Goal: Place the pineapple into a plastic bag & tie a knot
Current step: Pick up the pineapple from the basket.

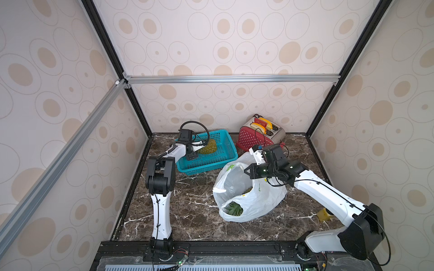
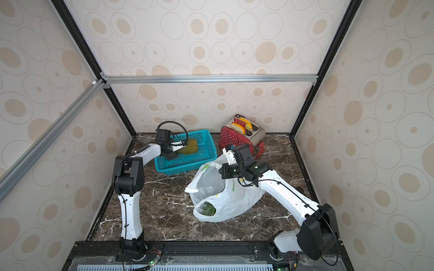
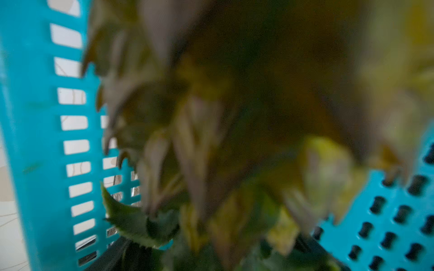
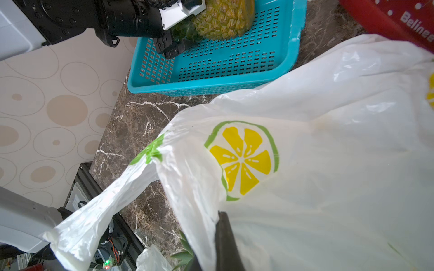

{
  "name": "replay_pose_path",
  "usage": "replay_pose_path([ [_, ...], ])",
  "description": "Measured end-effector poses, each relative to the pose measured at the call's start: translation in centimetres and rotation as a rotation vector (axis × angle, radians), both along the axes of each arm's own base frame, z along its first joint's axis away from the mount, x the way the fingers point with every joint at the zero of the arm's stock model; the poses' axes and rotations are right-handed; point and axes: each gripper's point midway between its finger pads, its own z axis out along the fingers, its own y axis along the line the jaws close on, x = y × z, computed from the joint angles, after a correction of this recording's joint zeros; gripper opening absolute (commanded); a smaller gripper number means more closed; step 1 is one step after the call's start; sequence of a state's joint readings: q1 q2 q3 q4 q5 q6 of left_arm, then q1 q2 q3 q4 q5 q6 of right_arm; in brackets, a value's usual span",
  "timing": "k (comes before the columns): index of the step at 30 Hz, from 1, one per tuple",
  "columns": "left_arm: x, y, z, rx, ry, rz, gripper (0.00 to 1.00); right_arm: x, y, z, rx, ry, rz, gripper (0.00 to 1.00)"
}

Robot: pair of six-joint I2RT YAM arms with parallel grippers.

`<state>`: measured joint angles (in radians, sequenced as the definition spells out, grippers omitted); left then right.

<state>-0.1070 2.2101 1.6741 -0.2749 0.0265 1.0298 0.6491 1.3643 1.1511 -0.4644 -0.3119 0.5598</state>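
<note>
green pineapple [image 1: 209,147] crown between spread left gripper [image 1: 196,150] fingers | right gripper [image 1: 246,169] fingers pinch plastic bag [image 1: 258,204] rim

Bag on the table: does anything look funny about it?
Yes. Spiky green leaves already show inside the plastic bag, at its near opening, yet a pineapple lies in the teal basket. The right pincer holds the bag's rim up.

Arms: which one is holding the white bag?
The right arm: its jaws pinch the rim of the plastic bag; the left arm is at the pineapple in the teal basket.
</note>
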Motion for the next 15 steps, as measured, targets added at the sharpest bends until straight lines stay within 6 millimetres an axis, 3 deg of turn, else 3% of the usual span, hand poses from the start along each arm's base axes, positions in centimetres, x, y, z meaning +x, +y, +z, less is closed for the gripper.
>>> replay_pose_path([
  [7, 1.0, 0.3, -0.1, 0.005, -0.041, 0.011, 0.24, 0.0, -0.1, -0.1, -0.005, 0.002, -0.004, 0.00],
  [12, 1.2, 0.3, -0.1, 0.008, -0.070, 0.005, 0.01, 0.0, -0.2, -0.2, -0.009, 0.002, -0.007, 0.00],
  [15, 0.9, 0.2, 0.2, 0.001, -0.084, 0.000, 0.00, 0.1, -0.2, -0.2, -0.011, 0.000, -0.009, 0.00],
])
